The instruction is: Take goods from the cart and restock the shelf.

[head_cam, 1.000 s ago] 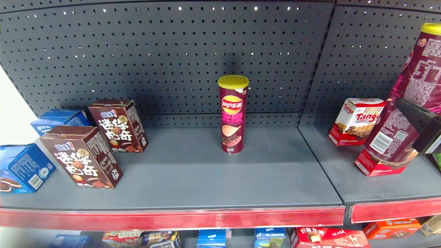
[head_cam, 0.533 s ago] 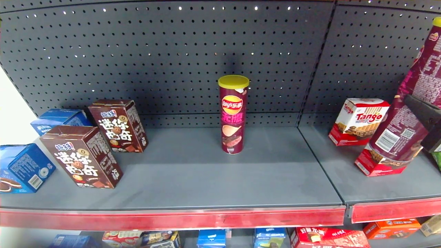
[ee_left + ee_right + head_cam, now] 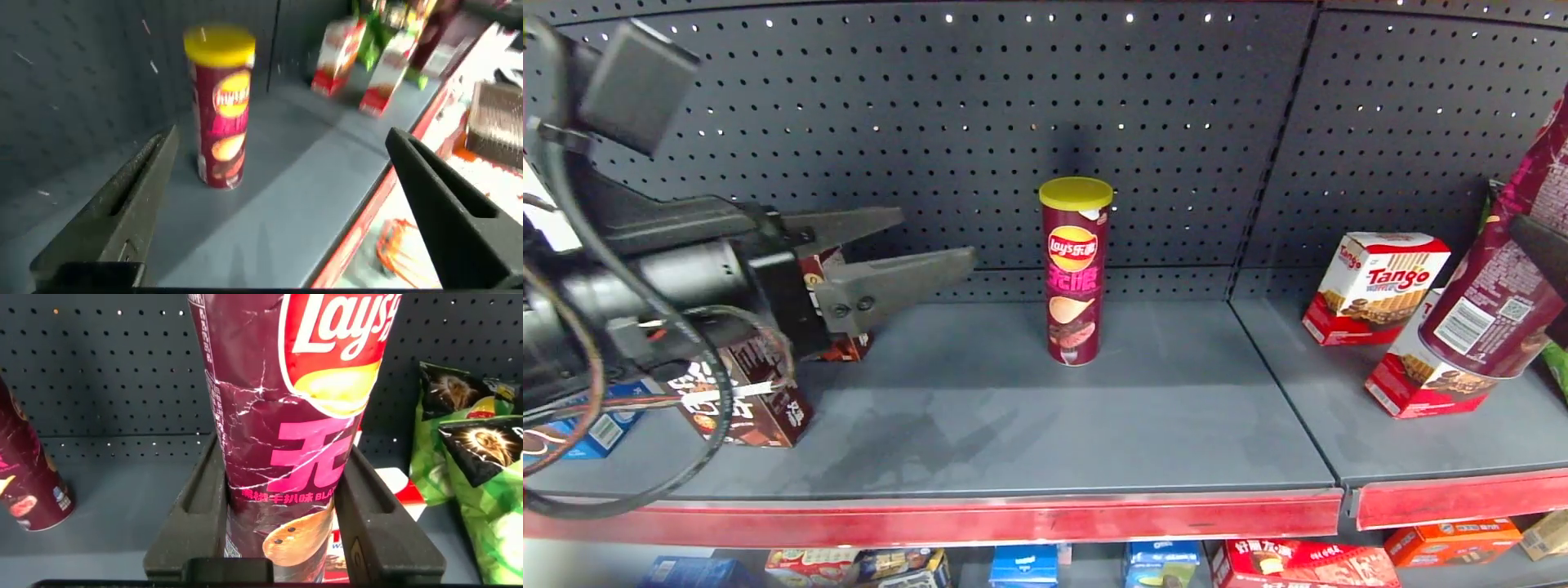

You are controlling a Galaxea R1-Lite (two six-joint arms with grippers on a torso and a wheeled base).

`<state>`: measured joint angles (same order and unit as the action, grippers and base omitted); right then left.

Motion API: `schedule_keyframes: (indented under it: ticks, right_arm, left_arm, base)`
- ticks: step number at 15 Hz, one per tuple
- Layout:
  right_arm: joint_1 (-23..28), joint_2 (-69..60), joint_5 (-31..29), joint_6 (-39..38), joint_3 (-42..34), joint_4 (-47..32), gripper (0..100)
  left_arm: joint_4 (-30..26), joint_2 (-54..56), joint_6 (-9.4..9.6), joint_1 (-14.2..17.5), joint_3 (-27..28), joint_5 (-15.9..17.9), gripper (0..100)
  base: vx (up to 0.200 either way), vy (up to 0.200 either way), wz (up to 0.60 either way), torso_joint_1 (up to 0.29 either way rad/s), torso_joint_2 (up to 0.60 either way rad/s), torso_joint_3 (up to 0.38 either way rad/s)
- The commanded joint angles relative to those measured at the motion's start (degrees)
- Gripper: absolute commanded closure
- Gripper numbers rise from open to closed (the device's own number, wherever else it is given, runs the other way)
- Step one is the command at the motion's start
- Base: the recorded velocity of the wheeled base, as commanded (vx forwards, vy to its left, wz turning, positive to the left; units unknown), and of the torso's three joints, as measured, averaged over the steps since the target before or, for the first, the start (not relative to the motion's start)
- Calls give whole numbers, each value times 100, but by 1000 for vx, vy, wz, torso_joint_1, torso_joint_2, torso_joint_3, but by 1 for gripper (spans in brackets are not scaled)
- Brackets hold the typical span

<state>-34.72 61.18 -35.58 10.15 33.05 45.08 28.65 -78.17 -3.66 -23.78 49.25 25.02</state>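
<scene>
1. The head camera looked forward and down at the shelf (image 3: 1029, 425) from mid range.
2. The left wrist camera sat low over the shelf, looking past its fingers (image 3: 122, 212) at the upright can (image 3: 219, 106), which the head view shared.
3. The right wrist camera faced the pegboard (image 3: 98, 367), pressed close to a second can (image 3: 294, 416).

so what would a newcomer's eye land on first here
The open left gripper looms over the left of the shelf, aimed toward a yellow-lidded can standing upright mid-shelf. At the right edge, the right gripper clamps a second can, tilted, near the wafer boxes.
</scene>
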Motion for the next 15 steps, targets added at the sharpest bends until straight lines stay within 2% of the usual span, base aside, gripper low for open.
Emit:
schedule_keyframes:
  ticks: [1,6,8,10,15]
  right_arm:
    - [0,25,-1,4,9,1,100]
    - [-9,113,8,4,-18,-8,100]
    - [0,113,-1,4,-79,-8,100]
    - [9,113,-10,4,-106,-17,100]
    - [27,104,-142,4,-176,-26,100]
  left_arm:
    - [62,-832,-3,40,85,109,0]
    - [194,-1939,5,-30,920,188,0]
    - [554,-2264,-3,-21,955,373,0]
    - [818,-2607,-12,-21,1008,373,0]
    - [844,-3126,-12,67,1640,381,0]
  base:
    - [0,0,0,0,0,0]
    - [0,0,0,0,0,0]
    - [0,0,0,0,0,0]
    - [0,0,0,0,0,0]
    - [0,0,0,0,0,0]
